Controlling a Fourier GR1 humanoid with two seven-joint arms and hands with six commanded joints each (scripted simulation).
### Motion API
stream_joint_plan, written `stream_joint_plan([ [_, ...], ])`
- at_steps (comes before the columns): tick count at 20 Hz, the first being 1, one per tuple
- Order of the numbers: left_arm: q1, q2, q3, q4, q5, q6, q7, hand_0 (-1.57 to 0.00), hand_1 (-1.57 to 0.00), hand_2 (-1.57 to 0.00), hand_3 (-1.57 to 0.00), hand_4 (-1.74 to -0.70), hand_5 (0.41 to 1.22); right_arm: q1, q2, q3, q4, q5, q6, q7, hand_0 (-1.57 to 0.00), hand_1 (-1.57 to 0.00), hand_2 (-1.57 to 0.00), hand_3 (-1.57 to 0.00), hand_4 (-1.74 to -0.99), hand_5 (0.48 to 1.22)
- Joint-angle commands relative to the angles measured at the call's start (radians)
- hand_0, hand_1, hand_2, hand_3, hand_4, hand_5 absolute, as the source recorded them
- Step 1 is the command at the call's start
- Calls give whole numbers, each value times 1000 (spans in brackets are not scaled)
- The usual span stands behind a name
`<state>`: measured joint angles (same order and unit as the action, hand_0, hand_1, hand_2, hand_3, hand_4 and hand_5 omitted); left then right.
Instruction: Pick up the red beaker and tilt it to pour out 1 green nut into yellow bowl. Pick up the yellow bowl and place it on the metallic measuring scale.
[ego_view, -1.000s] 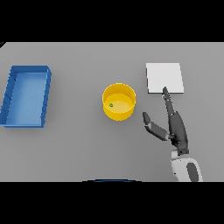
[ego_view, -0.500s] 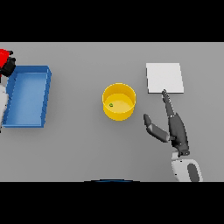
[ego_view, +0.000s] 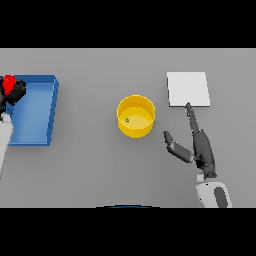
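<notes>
Pour looks done: 1 green nut (ego_view: 127, 120) sits in the yellow bowl (ego_view: 136, 116), upright at frame centre, opening up. Your right hand (ego_view: 200, 145) is open beside it, fingers straight, pointing at the metallic measuring scale (ego_view: 188, 89) upper right. Grab the rim off-centre and the bowl tips. Left hand (ego_view: 11, 92) at far left grips the red beaker (ego_view: 9, 82) over the blue tray (ego_view: 35, 112).

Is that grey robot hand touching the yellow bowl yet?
Apart. The head view shows bare table between the right hand and the yellow bowl; its thumb tip stops short of the bowl's rim.
</notes>
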<state>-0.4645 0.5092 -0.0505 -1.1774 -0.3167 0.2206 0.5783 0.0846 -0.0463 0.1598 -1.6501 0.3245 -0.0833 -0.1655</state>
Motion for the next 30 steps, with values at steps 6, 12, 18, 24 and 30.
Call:
stream_joint_plan([
  [6, 45, 17, -10, -42, 16, -47, 4, -965, -796, -816, -768, -958, 696, -2, 9, -2, -15, -16, 3, 0, 1, 1, 1, 1, -1004, 635],
  [12, 38, 23, -54, 5, -1, -109, -49, -252, -208, -213, -201, -810, 657, -4, 10, 5, -13, -8, 2, -3, 1, 1, 1, 1, -1012, 639],
  [18, 34, 20, -52, 6, -12, -80, -100, -65, -54, -55, -52, -763, 657, -58, -81, 17, -16, 19, 84, 59, 1, 1, 1, 1, -1005, 669],
  [24, 41, 24, -51, -10, -1, -84, -128, -16, -13, -14, -13, -737, 673, -280, -264, 153, 66, 238, 238, 104, 1, 1, 1, 1, -1151, 672],
  [30, 34, 27, -59, -4, -10, -90, -103, -4, -3, -3, -3, -739, 696, -492, -369, 291, 171, 383, 382, 32, 1, 1, 1, 1, -1225, 684],
])
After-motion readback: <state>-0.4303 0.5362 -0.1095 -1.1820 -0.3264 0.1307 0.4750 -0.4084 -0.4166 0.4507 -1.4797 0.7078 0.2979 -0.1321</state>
